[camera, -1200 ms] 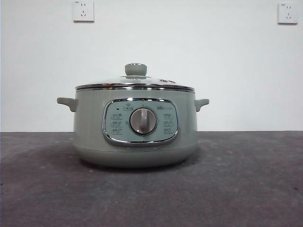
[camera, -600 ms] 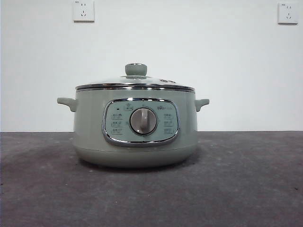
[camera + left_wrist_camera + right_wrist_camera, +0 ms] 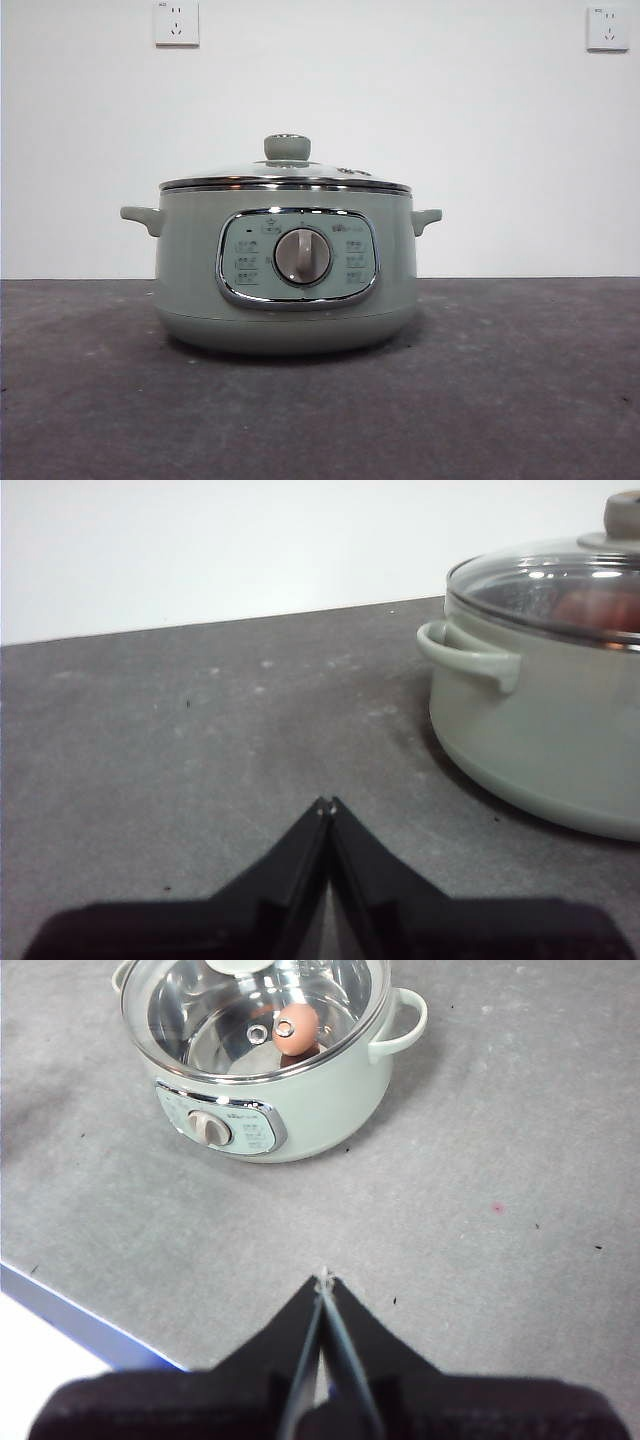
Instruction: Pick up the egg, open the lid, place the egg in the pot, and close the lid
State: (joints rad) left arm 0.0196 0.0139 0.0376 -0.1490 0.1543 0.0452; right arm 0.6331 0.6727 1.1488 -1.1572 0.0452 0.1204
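Egg (image 3: pixel 296 1028) inside lidded pot (image 3: pixel 285 280)

I am looking at a plain white wall (image 3: pixel 450 140) carrying two white square power sockets (image 3: pixel 176 22), which is standing behind my dark grey speckled matte tabletop (image 3: pixel 520 380).

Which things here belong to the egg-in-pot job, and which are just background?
Job things:
- pot, on the table
- lid, closed on the pot
- egg, inside the pot, seen through the glass lid
- left gripper and right gripper, jaws shut, away from the pot

Background:
- table
- two wall sockets
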